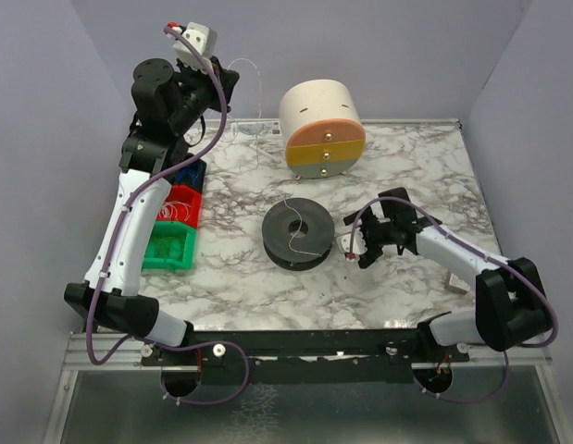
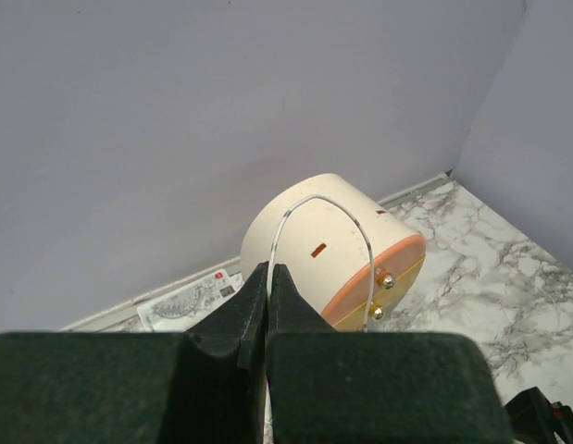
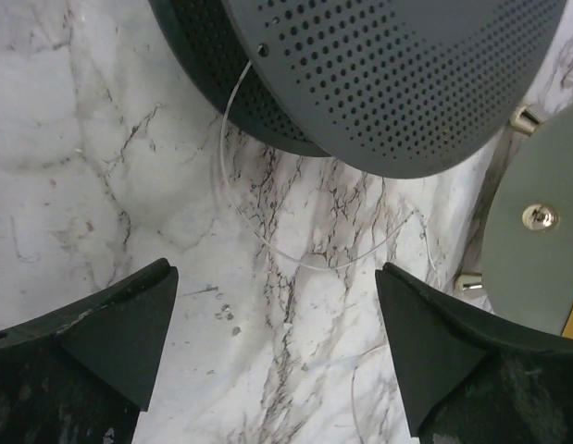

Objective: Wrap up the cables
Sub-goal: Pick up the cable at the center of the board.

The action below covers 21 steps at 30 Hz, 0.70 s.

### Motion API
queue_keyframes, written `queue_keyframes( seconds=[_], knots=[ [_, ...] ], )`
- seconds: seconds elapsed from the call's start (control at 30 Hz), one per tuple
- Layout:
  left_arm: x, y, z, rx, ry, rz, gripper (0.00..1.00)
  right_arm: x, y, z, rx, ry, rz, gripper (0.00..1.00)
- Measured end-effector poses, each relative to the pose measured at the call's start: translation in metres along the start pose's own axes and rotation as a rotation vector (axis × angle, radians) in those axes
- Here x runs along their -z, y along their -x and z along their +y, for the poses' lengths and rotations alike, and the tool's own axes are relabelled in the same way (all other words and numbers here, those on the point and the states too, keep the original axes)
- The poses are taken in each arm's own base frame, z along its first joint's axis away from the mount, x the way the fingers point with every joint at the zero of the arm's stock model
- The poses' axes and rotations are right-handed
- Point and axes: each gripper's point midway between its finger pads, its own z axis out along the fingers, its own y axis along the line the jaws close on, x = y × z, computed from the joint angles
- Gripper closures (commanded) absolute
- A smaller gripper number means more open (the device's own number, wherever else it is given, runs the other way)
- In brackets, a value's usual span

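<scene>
At the far left corner of the table [image 1: 425, 176], your left gripper [image 1: 232, 88] is raised well above the marble with its fingers [image 2: 254, 296] pressed tight together, pinching one of the cables [image 2: 323, 199]. That pale strand arcs up out of the fingertips and drops in front of the cream drum [image 1: 321, 128], which lies on its side at the far edge. The dark grey spool [image 1: 298, 234] lies flat near the middle of the surface, with more thin wire draped across its top flange. Your right gripper [image 1: 358, 250] sits low just beside the spool's right rim, jaws spread wide and gripping nothing. Its wrist view shows a loop of wire [image 3: 267, 231] lying on the marble between the open fingers and the perforated flange [image 3: 397, 83]. Along the left edge the blue, red and green bins [image 1: 180, 222] stand in a row close under your left arm. Bare marble runs from the spool toward the near edge and out to the right edge, beyond your right arm.
</scene>
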Motion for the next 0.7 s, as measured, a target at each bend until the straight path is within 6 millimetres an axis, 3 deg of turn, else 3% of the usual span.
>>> queue_keyframes(
  seconds=[0.2, 0.3, 0.37, 0.4, 0.57, 0.6, 0.7],
  knots=[
    [-0.003, -0.008, 0.001, 0.006, -0.001, 0.009, 1.0, -0.023, -0.018, 0.006, 0.109, 0.061, 0.078, 0.18],
    [-0.004, -0.014, 0.001, 0.012, -0.003, 0.019, 1.0, -0.03, -0.022, 0.0, 0.167, 0.056, 0.106, 0.2],
    [-0.005, -0.017, 0.001, 0.014, -0.003, 0.023, 1.0, -0.034, -0.023, -0.006, 0.21, 0.045, 0.121, 0.28],
    [-0.005, -0.017, 0.001, 0.015, -0.003, 0.023, 1.0, -0.036, -0.023, -0.008, 0.227, 0.041, 0.127, 0.34],
    [-0.005, -0.016, 0.0, 0.019, -0.007, 0.016, 1.0, -0.047, -0.029, -0.006, 0.269, 0.072, 0.155, 0.92],
    [-0.005, -0.015, 0.0, 0.02, -0.007, 0.016, 1.0, -0.048, -0.032, -0.005, 0.266, 0.085, 0.167, 0.98],
    [-0.005, -0.015, 0.0, 0.021, -0.007, 0.016, 1.0, -0.047, -0.037, -0.007, 0.255, 0.089, 0.194, 0.99]
  ],
)
